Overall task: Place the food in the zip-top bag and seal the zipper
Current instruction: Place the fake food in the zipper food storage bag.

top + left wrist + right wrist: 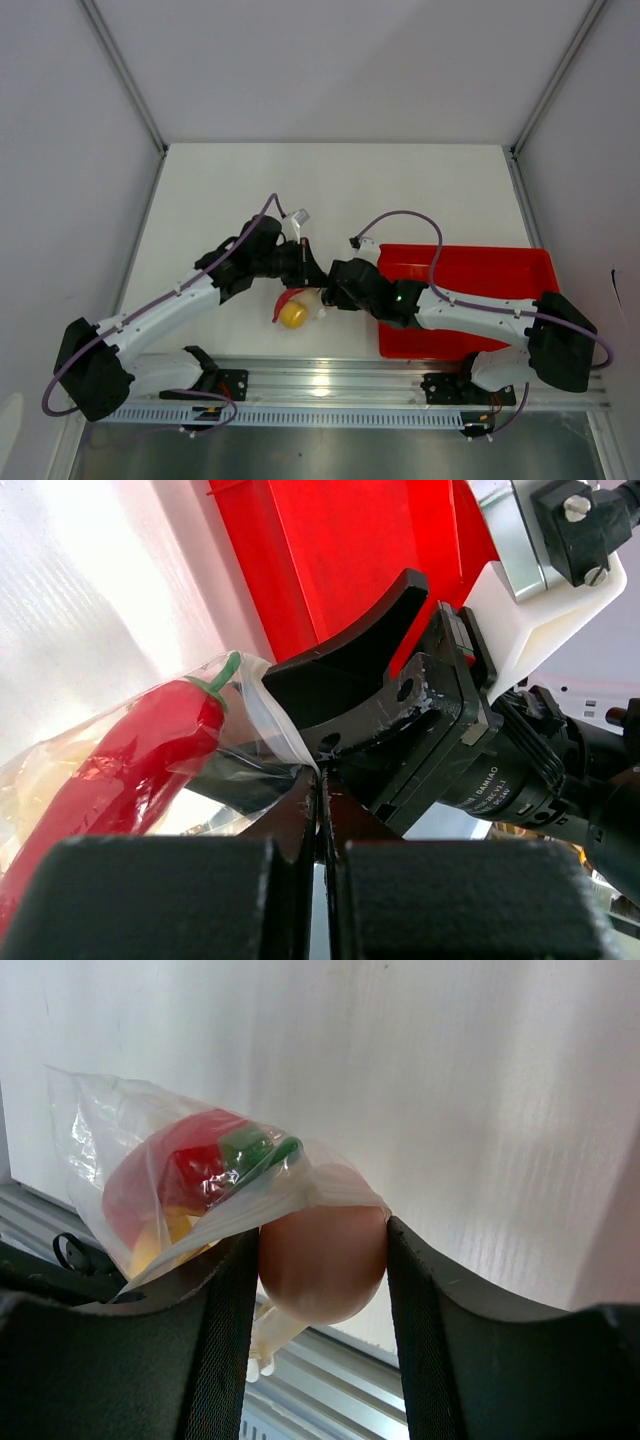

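Both arms reach inward from their bases and meet over the near middle of the desk [330, 190], elbows bent and wrists facing each other. The left gripper [320, 785] is fully closed, pinching the clear film at an edge of the zip-top bag [110, 1130]. The right gripper [322, 1228] clamps a cream-brown egg [322, 1270] between its two fingers, right at the bag's mouth, with film draped over the top of the egg.

The bag sits between the two grippers, near the left side of the red tray [480, 275], which lies under the right forearm. Inside the bag are a yellow ball [293, 315] and a red chili pepper [140, 750] with a green stem. A metal rail [330, 375] runs along the desk's near edge.

From overhead, the gripper bodies hide both the pinch and the egg; only the ball and a red curve show. The left wrist view shows the pinch, with one black finger [345, 670] of the right gripper just beside it and the tray behind. Only the right wrist view shows the egg.
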Motion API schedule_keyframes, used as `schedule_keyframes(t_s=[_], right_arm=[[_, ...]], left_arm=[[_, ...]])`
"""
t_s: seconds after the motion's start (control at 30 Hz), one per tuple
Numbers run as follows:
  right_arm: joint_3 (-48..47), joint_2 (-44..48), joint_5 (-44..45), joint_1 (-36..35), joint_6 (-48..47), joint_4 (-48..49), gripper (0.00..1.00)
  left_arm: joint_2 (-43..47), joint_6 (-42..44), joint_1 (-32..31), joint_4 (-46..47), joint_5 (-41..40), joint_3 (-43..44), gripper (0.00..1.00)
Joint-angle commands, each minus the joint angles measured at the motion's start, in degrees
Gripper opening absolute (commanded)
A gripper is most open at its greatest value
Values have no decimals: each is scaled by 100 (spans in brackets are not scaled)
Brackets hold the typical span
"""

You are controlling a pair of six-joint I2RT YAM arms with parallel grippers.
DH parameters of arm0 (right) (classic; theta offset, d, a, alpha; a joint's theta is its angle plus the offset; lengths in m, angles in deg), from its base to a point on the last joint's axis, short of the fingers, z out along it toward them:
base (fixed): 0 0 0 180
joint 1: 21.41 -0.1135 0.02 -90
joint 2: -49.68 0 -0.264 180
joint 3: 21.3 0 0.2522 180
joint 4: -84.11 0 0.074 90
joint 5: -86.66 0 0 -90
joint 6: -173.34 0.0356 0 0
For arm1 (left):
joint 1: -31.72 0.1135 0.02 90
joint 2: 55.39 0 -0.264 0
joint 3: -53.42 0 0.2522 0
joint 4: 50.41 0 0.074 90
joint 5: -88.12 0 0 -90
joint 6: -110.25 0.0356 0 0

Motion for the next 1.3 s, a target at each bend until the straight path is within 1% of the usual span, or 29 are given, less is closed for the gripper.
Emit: schedule_keyframes(t_s=[0.0, 0.1, 0.27, 0.4, 0.63, 0.83, 0.87, 0.97, 1.03, 1.07, 1.1, 1.17, 1.2, 1.27], right_arm=[[34, 142, -77, -98, -283, 469, 0], [158, 502, 107, -186, -599, 531, 0], [351, 1073, 204, -213, -1117, 452, 0], [404, 1241, 20, -213, -1356, 329, 1], [791, 1513, -524, -239, -1970, 733, 1], [993, 1619, -736, -248, -2550, 944, 2], [1011, 1645, -675, -248, -2595, 953, 2], [1046, 1768, -465, -257, -2771, 971, 3], [1011, 1821, -349, -266, -2806, 866, 12], [985, 1812, -254, -257, -2797, 778, 19], [958, 1804, -105, -265, -2780, 621, 29], [888, 1786, 37, -265, -2666, 444, 37], [862, 1786, 133, -257, -2622, 313, 47], [774, 1803, 178, -274, -2430, 85, 55]], left_arm=[[118, -65, -60, 525, 229, 224, 1], [118, 67, -60, 340, 140, 233, 1], [22, 67, -60, 383, 184, 145, 1], [-67, 120, -51, 392, 246, 154, 1], [-260, 322, -60, 278, 360, 250, 1], [-479, 594, -51, 374, 957, 347, 1], [-497, 621, -60, 400, 1158, 356, 1], [-567, 753, -51, 348, 1353, 382, 1], [-576, 771, -51, 322, 1485, 382, 1], [-585, 779, -51, 322, 1511, 382, 0], [-568, 771, -51, 322, 1537, 365, 1], [-559, 753, -60, 330, 1573, 365, 1], [-559, 753, -51, 322, 1564, 347, 1], [-559, 762, -51, 278, 1564, 338, 1]])
